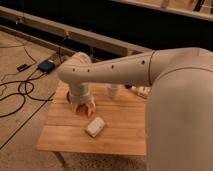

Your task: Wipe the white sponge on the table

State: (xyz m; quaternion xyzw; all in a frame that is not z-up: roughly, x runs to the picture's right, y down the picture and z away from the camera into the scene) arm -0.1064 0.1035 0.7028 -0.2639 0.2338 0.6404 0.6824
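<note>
The camera view is showing the arm (117, 67) reaching in from the right, with the claw (83, 108) hanging over the back-left part of the surface (125, 137). Its fingers are spread and, as far as I can see, pinching nothing. The white sponge (95, 126) is lying flat just in front of the claw and a touch to the right, near the middle of the surface, not yet gripped. So I'm reading this as the approach step (the wiping itself isn't begun). Next, the claw is needing to shift forward, drop over the sponge and close on it. Open wood is waiting to the right and front. The left edge is sitting near, and a white cup (113, 91) is standing by the back edge, so rightward strokes are looking safest.
</note>
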